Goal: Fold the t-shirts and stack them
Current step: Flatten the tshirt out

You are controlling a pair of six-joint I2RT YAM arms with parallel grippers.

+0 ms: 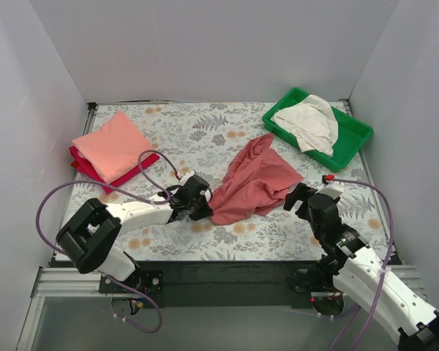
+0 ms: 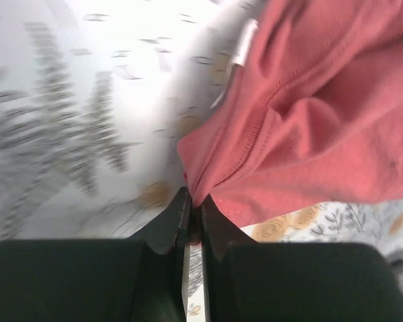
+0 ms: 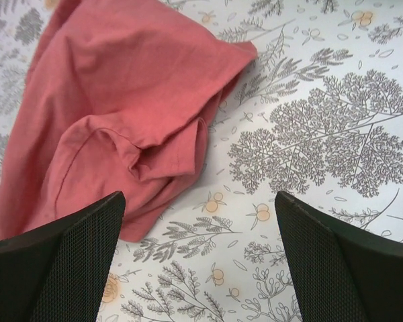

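The dusty brick-red t-shirt (image 1: 254, 181) lies crumpled in the middle of the table. My left gripper (image 1: 202, 207) is shut on its near-left edge; the left wrist view shows the cloth (image 2: 309, 127) pinched between the jaws of that gripper (image 2: 195, 201). My right gripper (image 1: 301, 197) is open and empty, just right of the shirt, over bare tablecloth; the shirt (image 3: 114, 114) fills the upper left of its view, with the gripper (image 3: 200, 215) beside it. A salmon-pink shirt (image 1: 114, 145) lies folded on a crimson one (image 1: 84, 168) at the far left. A cream-white shirt (image 1: 310, 123) lies in the tray.
A green plastic tray (image 1: 353, 139) stands at the back right. The floral tablecloth (image 1: 205, 131) covers the table. White walls close the back and both sides. A purple cable (image 1: 95, 186) loops over the left arm.
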